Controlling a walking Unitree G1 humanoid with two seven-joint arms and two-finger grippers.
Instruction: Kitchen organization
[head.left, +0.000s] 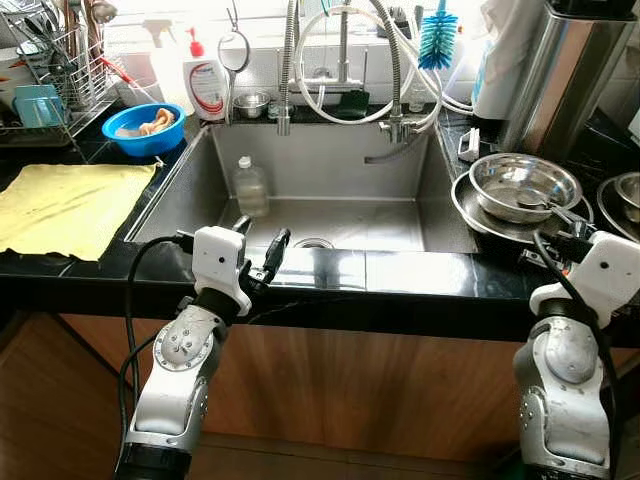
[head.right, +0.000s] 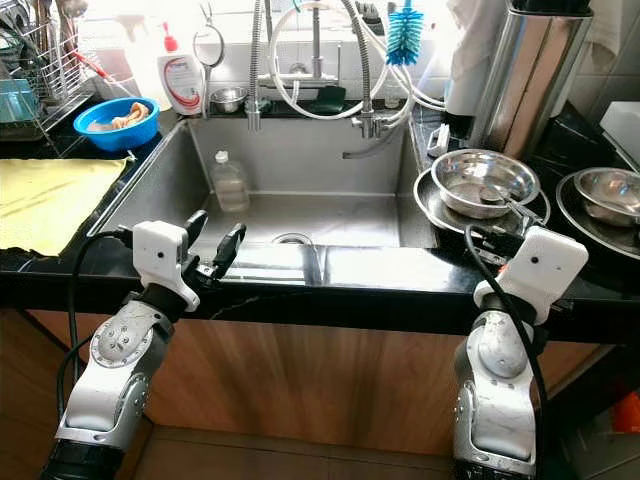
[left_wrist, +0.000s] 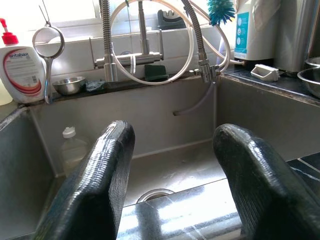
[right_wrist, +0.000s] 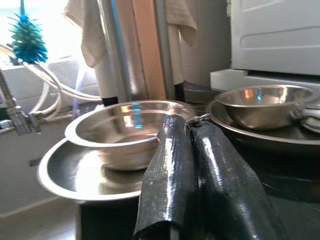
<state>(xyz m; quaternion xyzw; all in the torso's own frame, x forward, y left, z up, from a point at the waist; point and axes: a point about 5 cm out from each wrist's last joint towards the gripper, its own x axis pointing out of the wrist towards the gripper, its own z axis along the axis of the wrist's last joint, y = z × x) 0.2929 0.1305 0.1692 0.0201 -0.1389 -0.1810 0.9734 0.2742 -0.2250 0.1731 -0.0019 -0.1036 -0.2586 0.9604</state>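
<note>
Hovering over the sink's front edge, the left gripper has its fingers spread, nothing between them. Beyond it a clear bottle stands against the basin's back wall. The right gripper, fingers pressed together, points at a steel bowl nested in a plate on the counter; a second bowl sits further right.

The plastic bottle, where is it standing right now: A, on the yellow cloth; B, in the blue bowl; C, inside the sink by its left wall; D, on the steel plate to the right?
C: the bottle stands upright on the floor of the sink, near its left wall.
</note>
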